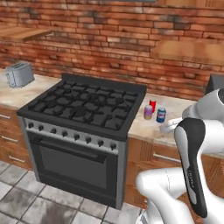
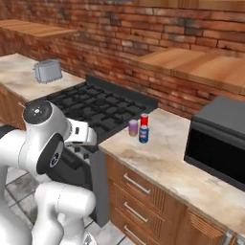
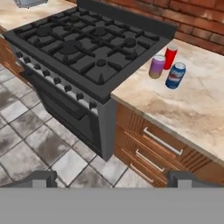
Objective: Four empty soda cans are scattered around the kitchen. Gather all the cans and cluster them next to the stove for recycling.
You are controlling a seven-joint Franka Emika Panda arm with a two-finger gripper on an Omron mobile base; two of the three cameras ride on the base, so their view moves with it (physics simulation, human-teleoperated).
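Hand view looks down on the stove (image 3: pixel 87 52), a wide black gas range with cast grates and a row of knobs along its steel front, set into a marble-topped table (image 3: pixel 197 113) against a brick wall (image 3: pixel 192 17). Three cans stand in a tight cluster on the table just beside the stove's right edge, near the table's back edge: a red can (image 3: pixel 169 57) nearest the wall, a purple can (image 3: pixel 156 67) in front of it and closest to the stove, and a blue can (image 3: pixel 175 75) towards the table's front. All three are upright; whether they touch one another cannot be told. Wooden drawers (image 3: pixel 153 144) with metal handles sit below the table front, and grey floor tiles (image 3: pixel 30 135) spread before the oven door.

At the bottom of the hand view the gripper (image 3: pixel 113 179) shows its two dark tips spread far apart, jaws wide and holding nothing, well apart from the cans.

From the left base view, a silver toaster (image 1: pixel 19 75) stands on the table left of the stove, near the back edge. From the right base view, a dark grey microwave (image 2: pixel 217 141) rests on the table well to the right of the cans.
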